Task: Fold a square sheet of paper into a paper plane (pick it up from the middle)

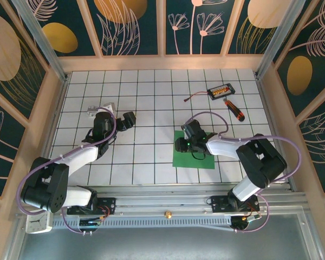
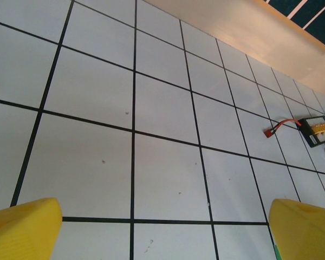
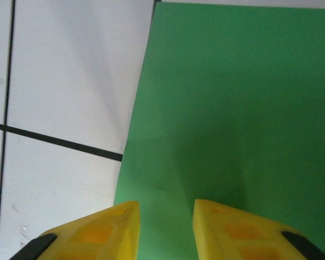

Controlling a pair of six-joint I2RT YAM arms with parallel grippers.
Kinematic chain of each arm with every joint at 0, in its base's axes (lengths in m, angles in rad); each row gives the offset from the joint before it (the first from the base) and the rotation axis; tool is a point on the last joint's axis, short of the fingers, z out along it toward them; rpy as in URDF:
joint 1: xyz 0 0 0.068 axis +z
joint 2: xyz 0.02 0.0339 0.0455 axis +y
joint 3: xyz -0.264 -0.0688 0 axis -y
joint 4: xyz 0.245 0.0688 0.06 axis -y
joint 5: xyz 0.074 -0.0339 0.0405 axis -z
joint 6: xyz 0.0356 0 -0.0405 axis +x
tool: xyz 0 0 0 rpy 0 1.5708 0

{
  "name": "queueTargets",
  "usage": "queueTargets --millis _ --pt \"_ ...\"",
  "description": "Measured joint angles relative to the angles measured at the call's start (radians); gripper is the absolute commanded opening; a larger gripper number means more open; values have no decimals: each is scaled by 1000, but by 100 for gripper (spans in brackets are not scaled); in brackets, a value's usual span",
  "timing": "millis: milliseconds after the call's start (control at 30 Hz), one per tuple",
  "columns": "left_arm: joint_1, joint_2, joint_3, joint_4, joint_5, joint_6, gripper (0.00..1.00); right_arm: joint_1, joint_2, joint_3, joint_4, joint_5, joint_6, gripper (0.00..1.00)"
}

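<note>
The paper (image 1: 185,160) lies flat at lower centre of the top view. Your right gripper (image 3: 166,208) is on it near its left edge, fingers narrowly apart; I cannot tell whether they have pinched it. Aim mid-sheet, nip a small ridge and lift straight. Your left gripper (image 2: 163,210) hangs wide open and empty. No writing is readable.

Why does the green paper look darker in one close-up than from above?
Right wrist view: the right end effector hangs close over the square sheet of paper, probably shading it; top external view: the sheet is evenly lit and sharp.
</note>
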Motion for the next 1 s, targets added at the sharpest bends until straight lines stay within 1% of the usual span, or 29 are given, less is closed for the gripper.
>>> queueTargets --millis 133,267,367,500,600,700,800,900,1000 --pt "0 0 0 -19 -20 0 98 17 41 21 56 -9 72 33" --pt "0 0 5 -45 -23 -5 98 50 119 79 134 4 172 32" --pt "0 0 15 -65 -23 -15 98 80 204 153 203 21 253 32" --pt "0 -7 19 -96 -23 -31 98 100 343 304 296 27 345 32" --pt "-4 -20 19 -120 -22 -50 96 94 381 369 356 18 378 34" --pt "-25 -25 23 -145 -22 -72 96 69 328 353 368 1 370 36" --pt "-57 -29 23 -159 -22 -90 94 20 154 235 304 -11 316 37" --pt "-82 -23 25 -164 -19 -97 94 -24 -55 124 158 -3 235 36" --pt "-96 11 47 -169 -3 -97 93 -31 -212 34 14 0 171 32"
